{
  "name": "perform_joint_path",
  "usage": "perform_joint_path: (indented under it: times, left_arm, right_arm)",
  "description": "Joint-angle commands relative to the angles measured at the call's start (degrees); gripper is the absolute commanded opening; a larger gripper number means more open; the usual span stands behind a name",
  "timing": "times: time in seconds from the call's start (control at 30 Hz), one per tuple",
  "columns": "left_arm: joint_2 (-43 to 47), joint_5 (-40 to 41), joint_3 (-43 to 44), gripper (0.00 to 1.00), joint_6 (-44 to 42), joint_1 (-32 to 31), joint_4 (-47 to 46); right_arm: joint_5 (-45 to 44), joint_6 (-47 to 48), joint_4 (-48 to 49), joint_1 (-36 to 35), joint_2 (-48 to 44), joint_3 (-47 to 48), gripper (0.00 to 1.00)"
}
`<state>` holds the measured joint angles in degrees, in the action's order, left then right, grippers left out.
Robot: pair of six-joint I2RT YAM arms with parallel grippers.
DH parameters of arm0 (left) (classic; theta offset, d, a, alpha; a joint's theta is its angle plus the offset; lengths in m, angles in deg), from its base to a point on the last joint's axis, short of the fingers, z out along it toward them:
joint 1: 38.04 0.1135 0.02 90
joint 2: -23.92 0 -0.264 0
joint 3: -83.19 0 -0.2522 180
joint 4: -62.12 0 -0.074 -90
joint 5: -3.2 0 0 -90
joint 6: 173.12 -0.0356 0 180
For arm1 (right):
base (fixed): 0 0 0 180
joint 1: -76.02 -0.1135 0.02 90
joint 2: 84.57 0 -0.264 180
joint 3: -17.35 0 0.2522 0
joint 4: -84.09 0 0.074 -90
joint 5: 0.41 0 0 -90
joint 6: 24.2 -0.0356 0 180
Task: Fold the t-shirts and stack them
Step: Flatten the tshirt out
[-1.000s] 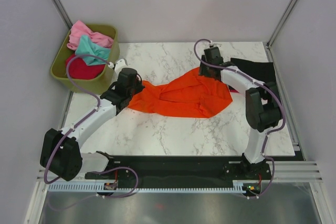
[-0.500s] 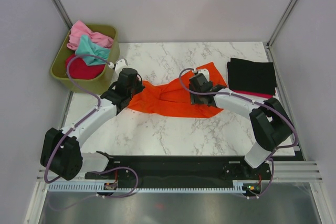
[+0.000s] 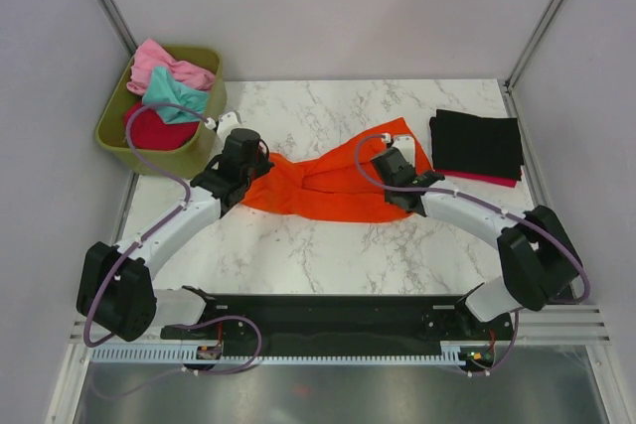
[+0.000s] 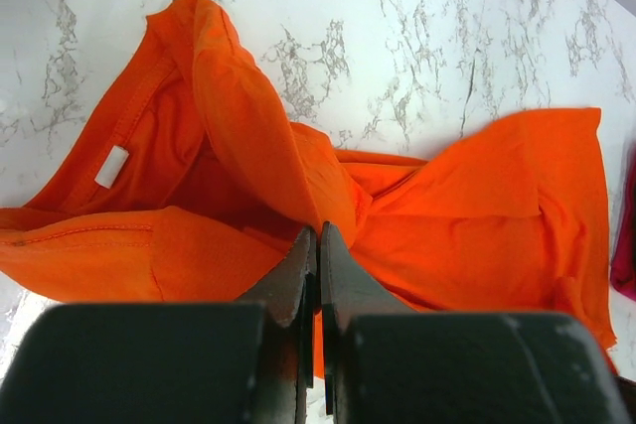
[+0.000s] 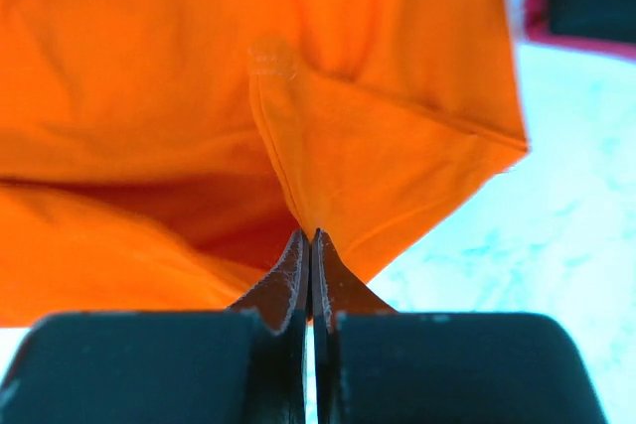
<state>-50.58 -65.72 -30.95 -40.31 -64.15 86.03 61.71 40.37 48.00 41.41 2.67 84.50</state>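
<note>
The bright orange t-shirt (image 3: 323,184) lies bunched across the middle of the marble table. My left gripper (image 3: 250,164) is at its left end, shut on a raised fold of the orange t-shirt (image 4: 248,136); the jaws (image 4: 318,233) pinch the cloth. My right gripper (image 3: 395,172) is at the right end, shut on a pinched ridge of the orange t-shirt (image 5: 378,146), with its tips (image 5: 310,235) pressed together. A folded black t-shirt (image 3: 477,144) lies at the back right on a crimson one (image 3: 489,179).
An olive-green bin (image 3: 111,126) stands at the back left, off the table's corner, holding pink (image 3: 164,65), teal (image 3: 177,96) and dark red (image 3: 159,132) shirts. Grey walls close in both sides and the back.
My right arm swung from the shirt's far right edge toward the near side, then shut on the orange cloth. The shirt's right half was drawn in narrower. The left arm stayed put.
</note>
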Motion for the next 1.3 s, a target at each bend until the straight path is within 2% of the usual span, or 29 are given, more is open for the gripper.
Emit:
perform_joint_path:
  times: [0.0,0.2,0.3,0.47,0.63,0.87,0.97,1.03,1.07,1.1,1.13,1.2,1.27]
  left_arm:
    - [-0.03,3.70,0.29,0.02,0.35,-0.08,-1.37]
    - [1.28,7.21,0.11,0.02,3.68,1.15,1.88]
    - [4.35,9.59,-1.73,0.02,6.06,1.41,2.33]
    - [8.49,9.77,-4.63,0.02,6.85,1.15,0.31]
    - [9.20,6.52,-6.22,0.02,2.74,0.97,-4.34]
    - [10.95,2.30,-7.01,0.02,-2.46,-1.05,-9.27]
    - [10.96,0.55,-7.62,0.03,-2.64,-1.58,-9.80]
    - [10.00,-1.29,-7.10,0.18,-1.24,-1.58,-6.57]
    - [9.73,-1.31,-6.49,0.36,-0.54,-1.58,-5.07]
    - [9.46,-0.96,-6.05,0.69,0.43,-1.58,-3.58]
    - [9.37,1.92,-5.52,0.81,1.22,-1.49,0.53]
    - [9.46,5.18,-4.29,0.99,1.32,-1.49,3.46]
    - [9.20,8.53,-3.85,1.00,0.88,-1.31,5.23]
  right_arm:
    - [-8.40,-2.51,0.70,0.94,-5.57,-1.00,0.00]
    - [-7.29,-8.13,6.40,10.24,-16.37,-8.99,0.01]
    - [-3.86,-10.24,10.10,14.39,-22.00,-13.91,0.05]
    - [-2.45,-12.27,12.39,15.19,-24.84,-17.08,0.10]
    - [0.45,-12.89,14.41,15.27,-24.49,-17.96,0.13]
    - [4.94,-11.40,17.14,15.27,-24.40,-19.11,0.06]
    - [2.32,-15.24,15.30,15.36,-24.66,-19.20,0.03]
    - [-0.94,-16.92,15.12,15.62,-26.50,-20.94,0.05]
    - [-1.65,-17.98,15.21,15.63,-28.86,-21.56,0.07]
    - [-3.04,-18.34,15.21,15.63,-30.19,-22.09,0.08]
    - [-3.67,-18.69,15.21,15.71,-31.51,-23.14,0.09]
    - [-5.07,-19.91,15.12,15.63,-35.11,-24.29,0.10]
    - [-7.97,-20.88,14.77,15.71,-38.18,-26.13,0.09]
